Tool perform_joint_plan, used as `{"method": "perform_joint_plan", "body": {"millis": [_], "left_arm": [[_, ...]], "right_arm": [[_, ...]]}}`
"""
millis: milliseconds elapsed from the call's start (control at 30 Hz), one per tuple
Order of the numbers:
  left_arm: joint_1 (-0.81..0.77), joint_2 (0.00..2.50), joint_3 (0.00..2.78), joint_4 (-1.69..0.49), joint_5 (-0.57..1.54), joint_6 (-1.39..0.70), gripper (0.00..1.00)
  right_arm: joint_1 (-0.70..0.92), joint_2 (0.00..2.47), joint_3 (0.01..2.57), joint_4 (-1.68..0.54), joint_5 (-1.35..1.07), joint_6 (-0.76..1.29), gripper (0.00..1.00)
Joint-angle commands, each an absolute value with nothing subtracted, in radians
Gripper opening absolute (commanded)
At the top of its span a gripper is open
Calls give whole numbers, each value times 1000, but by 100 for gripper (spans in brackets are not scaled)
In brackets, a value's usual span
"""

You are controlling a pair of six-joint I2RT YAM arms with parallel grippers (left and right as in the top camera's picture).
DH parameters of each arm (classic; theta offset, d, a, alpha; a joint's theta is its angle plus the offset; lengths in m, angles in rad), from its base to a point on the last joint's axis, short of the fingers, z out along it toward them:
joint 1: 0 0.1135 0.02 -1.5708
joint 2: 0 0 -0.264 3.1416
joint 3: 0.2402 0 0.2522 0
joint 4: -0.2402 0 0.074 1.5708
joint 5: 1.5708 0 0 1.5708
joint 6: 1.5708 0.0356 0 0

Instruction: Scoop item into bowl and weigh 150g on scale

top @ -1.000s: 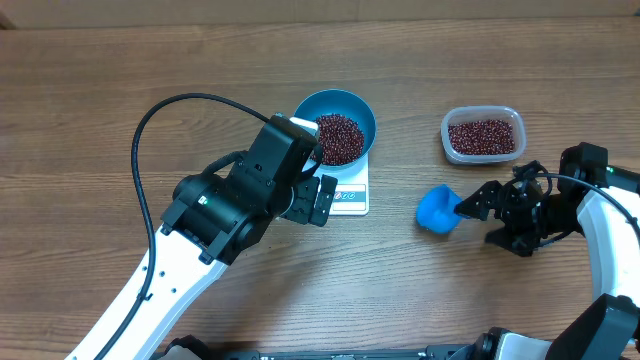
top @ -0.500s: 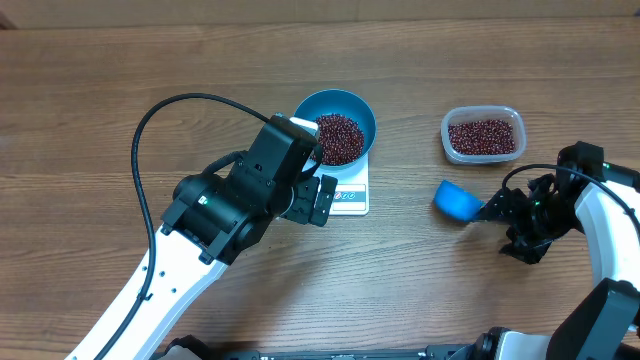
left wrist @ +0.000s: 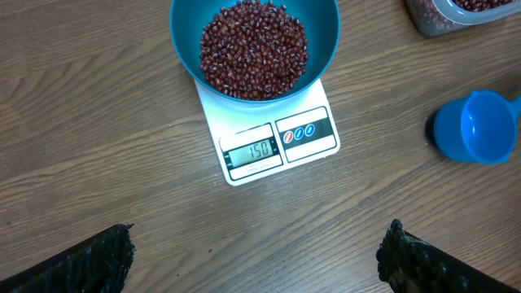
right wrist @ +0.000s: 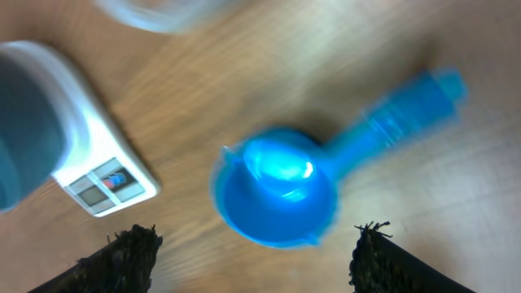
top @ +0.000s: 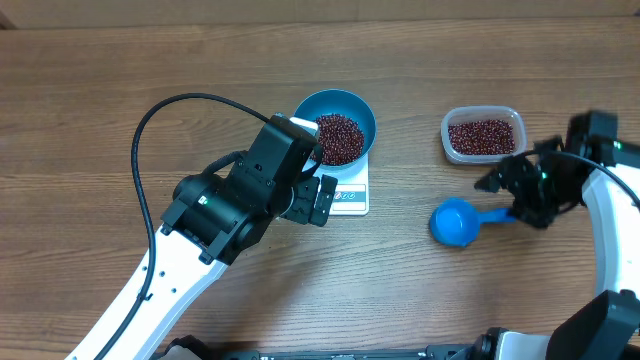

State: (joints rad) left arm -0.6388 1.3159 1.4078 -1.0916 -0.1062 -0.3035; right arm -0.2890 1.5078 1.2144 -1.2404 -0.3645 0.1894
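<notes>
Swung up toward the clear plastic tub [top: 446,135] at the right of the overhead view, the right gripper [right wrist: 254,240] has let go of the blue scoop [top: 455,221], which a second ago hung tipped in its grasp and now lies on the table [top: 100,100], cup up, handle pointing right. Its fingers stand wide apart with nothing between them. The left gripper [left wrist: 256,232] hangs fully spread and empty, low in its own view. Above it sits the blue bowl [left wrist: 324,41] with its heap of red-brown beans [left wrist: 254,49] on the white kitchen scale [left wrist: 277,138], whose display appears to read 150. What comes next looks like the clear plastic tub: move the right arm over to it without brushing the handle, and keep both arms off the scale so the reading holds. Overhead, the left arm hides part of the bowl and scale. The right wrist view is smeared, so stray beans in the scoop cannot be ruled out.
</notes>
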Motion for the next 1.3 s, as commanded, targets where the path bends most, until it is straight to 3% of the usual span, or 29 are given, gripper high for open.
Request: {"method": "perform_joint_plan", "body": {"millis": [0, 67, 200, 333, 1267], "left_arm": [[-628, 1322, 1416, -1089, -112, -295, 100], [-628, 1322, 1416, -1089, -112, -295, 100], [-628, 1322, 1416, -1089, -112, -295, 100], [-628, 1322, 1416, -1089, -112, -295, 99], [-628, 1322, 1416, -1089, -112, -295, 100]], "right_arm": [[-187, 1504, 1331, -1225, -382, 66, 79], [-105, 1504, 1375, -1185, -374, -10, 81], [-27, 1504, 1378, -1097, -289, -12, 95], [-15, 1504, 1378, -1071, -284, -12, 100], [-15, 1504, 1376, -1070, -285, -9, 100]]}}
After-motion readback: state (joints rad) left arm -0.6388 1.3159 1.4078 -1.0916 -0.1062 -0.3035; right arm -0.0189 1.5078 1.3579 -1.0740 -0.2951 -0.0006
